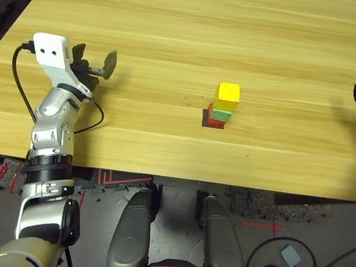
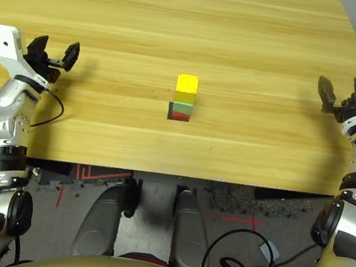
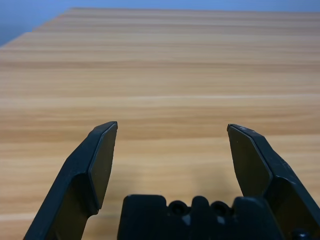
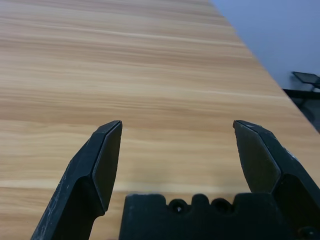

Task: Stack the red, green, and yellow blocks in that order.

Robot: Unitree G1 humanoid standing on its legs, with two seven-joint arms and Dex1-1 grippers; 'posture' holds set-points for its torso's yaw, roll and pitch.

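Desk (image 1: 178,34) — pale wood-grain top, plain, no writing or labels readable anywhere on it.

Left arm at roughly 9 o'clock from the stack, silver forearm rising over the desk's near edge. Left gripper (image 1: 94,65) hangs above the desk top, well apart from the blocks; its two black fingers (image 3: 97,165) stand spread wide with nothing between them but bare wood.

Right arm at about 3 o'clock, near the desk's right edge. Right gripper (image 2: 341,97) likewise spread fully, fingers (image 4: 100,167) apart, holding nothing, well away from the stack.

Stack near mid-desk, toward the near edge — three cubes in one upright column. Yellow block (image 1: 228,95) on top, green block (image 1: 220,115) under it, red block (image 1: 212,120) at the bottom, only a thin strip of it showing. No markings on any cube.

Flat black square patch (image 1: 206,122) lies under the red block, edge peeking out at 7 o'clock.
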